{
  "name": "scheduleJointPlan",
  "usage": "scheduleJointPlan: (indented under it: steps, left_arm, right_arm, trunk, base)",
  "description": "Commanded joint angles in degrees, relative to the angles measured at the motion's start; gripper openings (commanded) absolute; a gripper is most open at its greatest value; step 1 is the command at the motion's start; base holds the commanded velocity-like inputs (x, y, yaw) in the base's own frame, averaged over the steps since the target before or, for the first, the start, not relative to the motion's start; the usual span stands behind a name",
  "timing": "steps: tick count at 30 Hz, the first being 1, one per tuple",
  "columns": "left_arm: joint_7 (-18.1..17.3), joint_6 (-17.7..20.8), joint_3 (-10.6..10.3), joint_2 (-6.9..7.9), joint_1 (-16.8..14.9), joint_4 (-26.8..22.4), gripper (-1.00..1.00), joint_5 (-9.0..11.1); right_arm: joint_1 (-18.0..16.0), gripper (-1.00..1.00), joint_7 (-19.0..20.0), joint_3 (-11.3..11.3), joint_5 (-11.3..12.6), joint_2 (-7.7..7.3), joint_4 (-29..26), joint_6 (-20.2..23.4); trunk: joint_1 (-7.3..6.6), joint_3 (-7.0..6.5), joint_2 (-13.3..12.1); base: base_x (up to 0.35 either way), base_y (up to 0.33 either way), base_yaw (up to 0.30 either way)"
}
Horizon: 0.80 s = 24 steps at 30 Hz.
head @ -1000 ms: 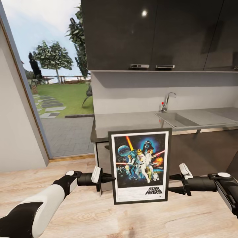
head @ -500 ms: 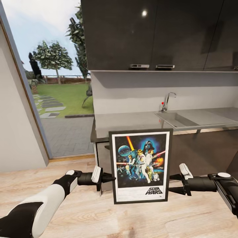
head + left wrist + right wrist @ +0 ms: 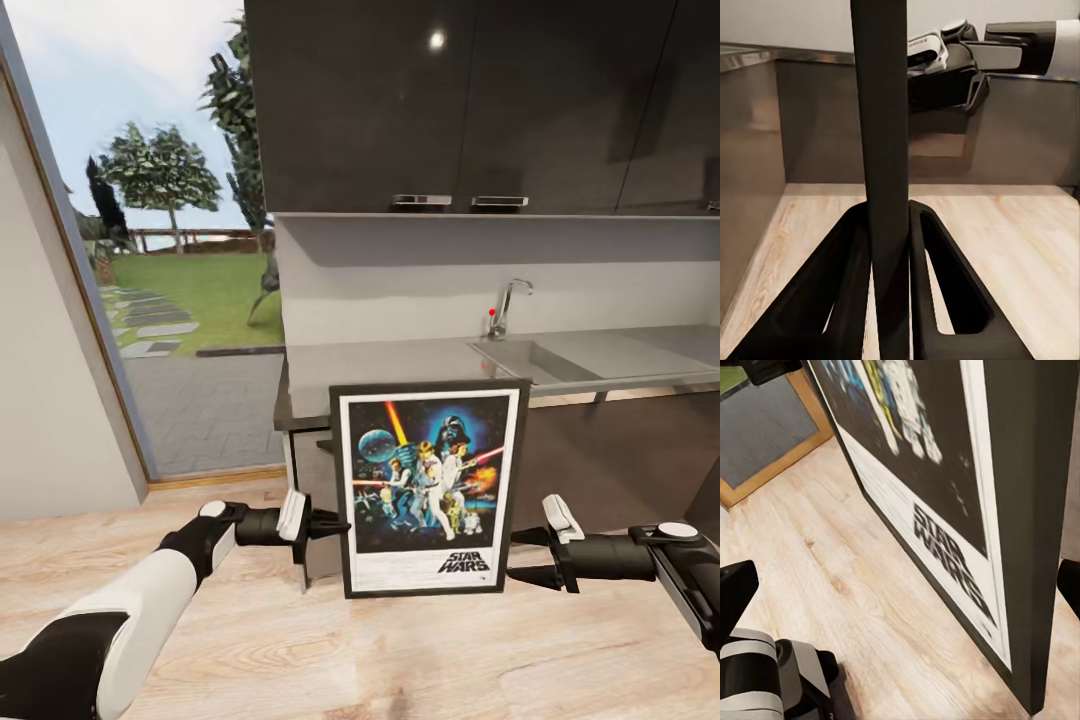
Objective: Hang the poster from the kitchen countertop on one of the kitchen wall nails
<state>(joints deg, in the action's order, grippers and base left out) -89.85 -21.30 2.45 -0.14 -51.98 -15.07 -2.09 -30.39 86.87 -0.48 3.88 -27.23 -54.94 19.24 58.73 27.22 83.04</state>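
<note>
The poster (image 3: 428,488) stands between left tool (image 3: 330,524) and right tool (image 3: 520,556), before the kitchen countertop (image 3: 400,362).

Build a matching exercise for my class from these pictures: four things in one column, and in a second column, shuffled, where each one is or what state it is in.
Column 1
1. poster
2. left hand
3. tap
4. kitchen countertop

Column 2
A. stands behind the inset sink
B. held upright above the wooden floor
C. glossy grey slab below the dark cabinets
D. closed on the frame's edge

Pairs: 1-B, 2-D, 3-A, 4-C
</note>
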Motion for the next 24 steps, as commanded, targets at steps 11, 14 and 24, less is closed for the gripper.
scheduleJointPlan:
  steps: [11,14,24]
  left_arm:
    - [-0.15,3.39,1.27,-0.03,-0.05,-4.71,-1.0,-0.2]
    - [-0.15,3.46,1.24,-0.03,-0.05,-4.79,-1.0,-0.2]
    - [-0.15,3.55,1.5,-0.35,-0.05,-4.84,-1.0,-0.16]
  right_arm:
    - [-0.02,1.0,0.23,0.04,0.16,-0.01,0.08,-0.13]
    - [-0.02,1.0,0.23,0.04,0.16,-0.01,0.4,-0.51]
    - [-0.02,1.0,0.23,-0.09,0.16,-0.11,1.17,-0.95]
  trunk:
    - [0.0,0.06,0.04]
    - [0.0,0.06,0.04]
    - [0.0,0.06,0.04]
  base:
    - [0.0,0.0,0.0]
    - [0.0,0.0,0.0]
    - [0.0,0.0,0.0]
